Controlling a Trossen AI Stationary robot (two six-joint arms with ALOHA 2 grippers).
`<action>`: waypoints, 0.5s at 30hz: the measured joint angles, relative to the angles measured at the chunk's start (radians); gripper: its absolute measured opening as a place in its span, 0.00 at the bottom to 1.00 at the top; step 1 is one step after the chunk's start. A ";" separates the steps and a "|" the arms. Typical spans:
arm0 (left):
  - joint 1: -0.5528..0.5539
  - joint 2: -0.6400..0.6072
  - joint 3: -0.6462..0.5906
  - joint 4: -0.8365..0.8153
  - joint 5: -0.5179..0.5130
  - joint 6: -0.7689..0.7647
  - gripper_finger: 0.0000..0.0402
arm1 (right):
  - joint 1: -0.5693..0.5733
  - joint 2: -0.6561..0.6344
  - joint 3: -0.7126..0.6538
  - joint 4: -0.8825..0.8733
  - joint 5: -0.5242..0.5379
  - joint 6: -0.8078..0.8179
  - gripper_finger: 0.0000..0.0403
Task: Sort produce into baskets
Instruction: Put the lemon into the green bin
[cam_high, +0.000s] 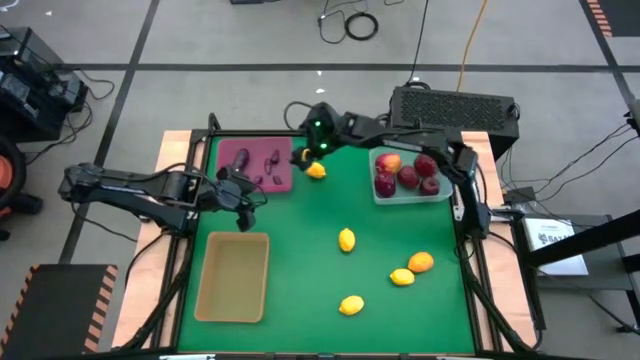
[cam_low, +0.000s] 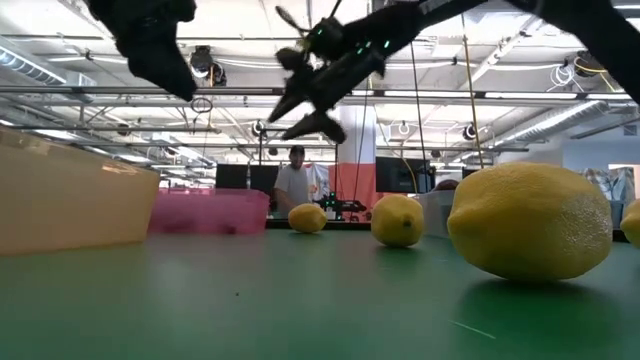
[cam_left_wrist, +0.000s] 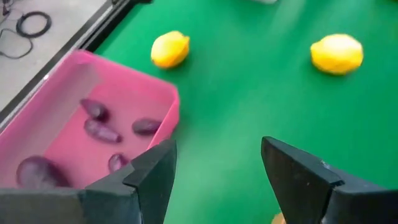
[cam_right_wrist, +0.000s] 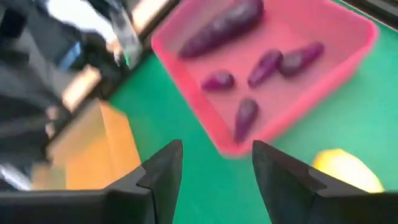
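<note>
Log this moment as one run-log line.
right gripper: open, empty, by maroon basket | left gripper: open, empty | tan basket: empty | lemons: on table

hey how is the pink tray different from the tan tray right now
The pink tray holds several dark purple vegetables; the tan tray looks empty. The pink tray sits at the mat's far left corner; the tan tray sits nearer the front, below it in the high view. Both are shallow, rectangular and similar in size.
</note>
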 joint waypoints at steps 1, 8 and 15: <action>0.000 0.009 0.000 0.021 -0.001 0.000 0.60 | 0.000 -0.024 0.000 -0.053 0.004 -0.041 0.46; 0.003 0.134 0.000 0.235 -0.004 0.001 0.60 | 0.057 -0.185 0.000 -0.431 0.205 -0.266 0.46; 0.080 0.319 0.000 0.434 0.111 0.008 0.60 | 0.167 -0.281 0.000 -0.689 0.324 -0.292 0.46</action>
